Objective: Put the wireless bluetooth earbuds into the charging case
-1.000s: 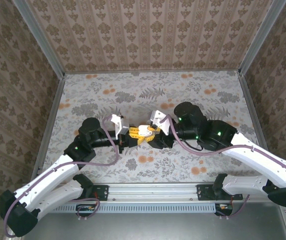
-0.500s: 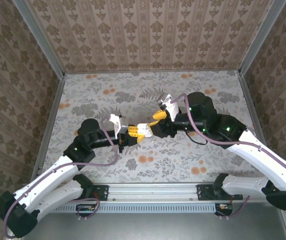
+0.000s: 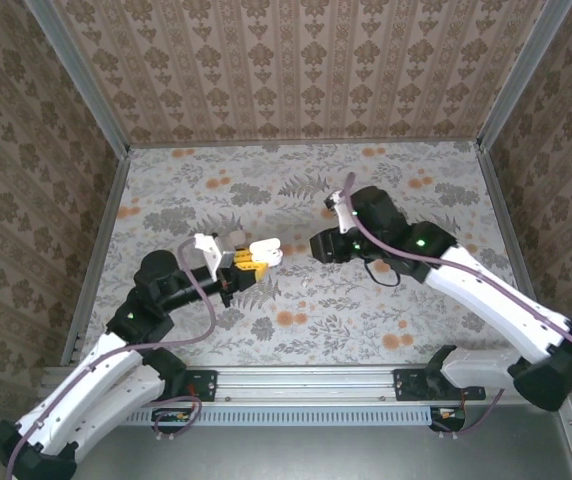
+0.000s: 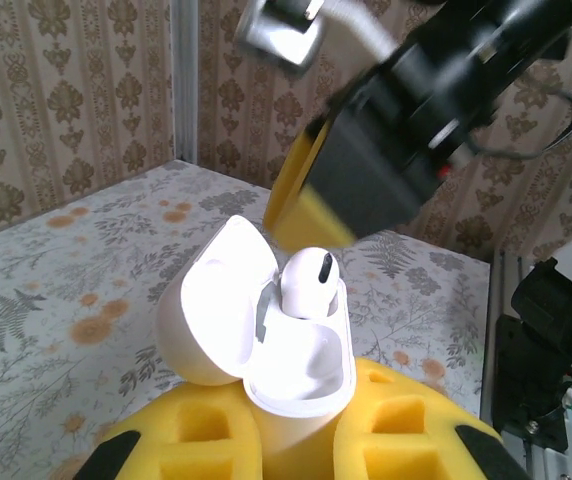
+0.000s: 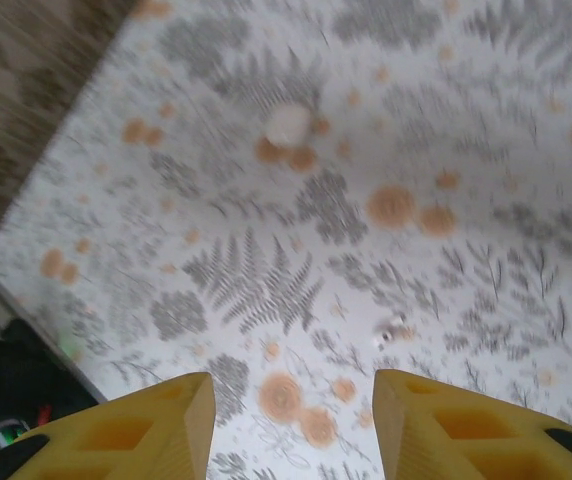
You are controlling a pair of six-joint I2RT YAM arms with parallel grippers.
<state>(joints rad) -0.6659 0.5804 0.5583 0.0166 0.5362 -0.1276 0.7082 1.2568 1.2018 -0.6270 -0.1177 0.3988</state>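
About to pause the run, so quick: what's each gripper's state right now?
Left gripper: closed on the open charging case, with one earbud sitting in it.
Right gripper: open, holding nothing.

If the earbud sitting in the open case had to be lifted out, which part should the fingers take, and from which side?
Grip the earbud by its rounded head, which stands above the case; the rest is sunk in the well. Probably come from above, away from the open lid, which blocks that side.
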